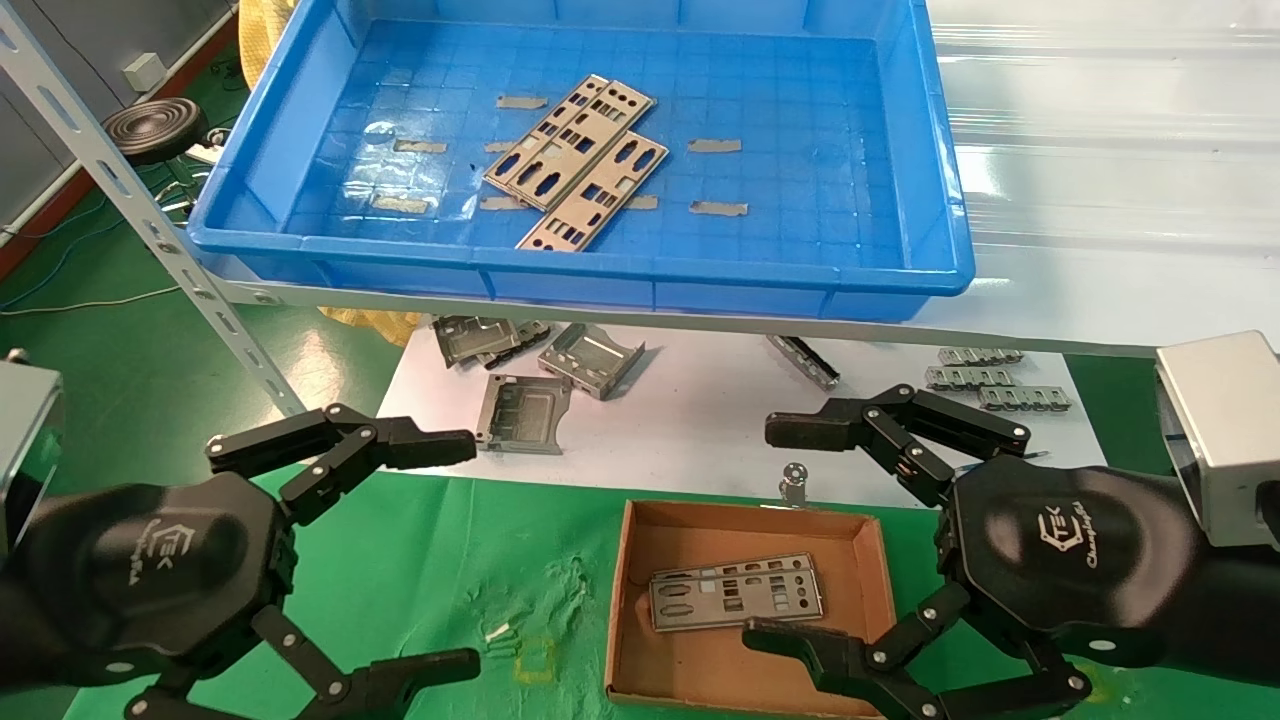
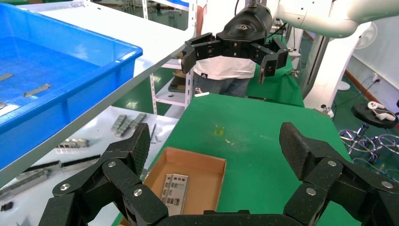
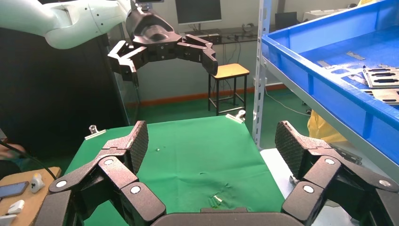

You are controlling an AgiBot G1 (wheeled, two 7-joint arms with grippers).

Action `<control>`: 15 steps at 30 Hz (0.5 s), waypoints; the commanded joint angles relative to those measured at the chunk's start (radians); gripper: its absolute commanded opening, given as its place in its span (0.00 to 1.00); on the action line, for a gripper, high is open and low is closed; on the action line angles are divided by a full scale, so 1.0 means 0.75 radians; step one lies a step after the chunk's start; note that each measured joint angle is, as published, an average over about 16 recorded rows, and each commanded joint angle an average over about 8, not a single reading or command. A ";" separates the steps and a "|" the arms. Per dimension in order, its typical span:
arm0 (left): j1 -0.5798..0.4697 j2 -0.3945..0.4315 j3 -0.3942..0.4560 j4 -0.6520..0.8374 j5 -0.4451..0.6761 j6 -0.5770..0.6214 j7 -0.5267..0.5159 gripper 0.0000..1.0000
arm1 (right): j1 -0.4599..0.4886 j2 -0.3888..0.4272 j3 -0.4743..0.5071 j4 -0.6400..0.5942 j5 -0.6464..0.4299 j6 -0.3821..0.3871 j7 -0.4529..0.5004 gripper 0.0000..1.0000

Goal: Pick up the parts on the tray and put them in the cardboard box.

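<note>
Nearby, folded brackets (image 1: pixel 560 375) and clip strips (image 1: pixel 985 380) lie under tray (image 1: pixel 600 270).

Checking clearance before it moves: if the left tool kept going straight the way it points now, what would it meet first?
Probably nothing nearby: the open left tool points across the green cloth toward the right tool; depth is unclear.

The tray (image 1: pixel 930 200) in the upper half of the frame is glossy blue plastic with a grid-moulded floor and dull grey tape strips (image 1: pixel 716 146) stuck on it. The two plates (image 1: pixel 580 160) inside are thin, matt grey-tan sheet metal. At lower centre, the cardboard box (image 1: pixel 622 590) is rough brown corrugated card, holding two duller silver plates (image 1: pixel 735 604). The cloth (image 1: pixel 440 560) under it is matt green, slightly wrinkled. Both the left gripper (image 1: pixel 440 555) and right gripper (image 1: pixel 775 530) are black, semi-gloss plastic with textured finger pads.
</note>
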 commanded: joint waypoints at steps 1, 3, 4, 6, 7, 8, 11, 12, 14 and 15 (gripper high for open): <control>0.000 0.000 0.000 0.000 0.000 0.000 0.000 1.00 | 0.000 0.000 0.000 0.000 0.000 0.000 0.000 1.00; 0.000 0.000 0.000 0.000 0.000 0.000 0.000 1.00 | 0.000 0.000 0.000 0.000 0.000 0.000 0.000 1.00; 0.000 0.000 0.000 0.000 0.000 0.000 0.000 1.00 | 0.000 0.000 0.000 0.000 0.000 0.000 0.000 1.00; 0.000 0.000 0.000 0.000 0.000 0.000 0.000 1.00 | 0.000 0.000 0.000 0.000 0.000 0.000 0.000 1.00; 0.000 0.000 0.000 0.000 0.000 0.000 0.000 1.00 | 0.000 0.000 0.000 0.000 0.000 0.000 0.000 1.00; 0.000 0.000 0.000 0.000 0.000 0.000 0.000 1.00 | 0.000 0.000 0.000 0.000 0.000 0.000 0.000 1.00; 0.000 0.000 0.000 0.000 0.000 0.000 0.000 1.00 | 0.000 0.000 0.000 0.000 0.000 0.000 0.000 1.00; 0.000 0.000 0.000 0.000 0.000 0.000 0.000 1.00 | 0.000 0.000 0.000 0.000 0.000 0.000 0.000 1.00; 0.000 0.000 0.000 0.000 0.000 0.000 0.000 1.00 | 0.000 0.000 0.000 0.000 0.000 0.000 0.000 1.00; 0.000 0.000 0.000 0.000 0.000 0.000 0.000 1.00 | 0.000 0.000 0.000 0.000 0.000 0.000 0.000 1.00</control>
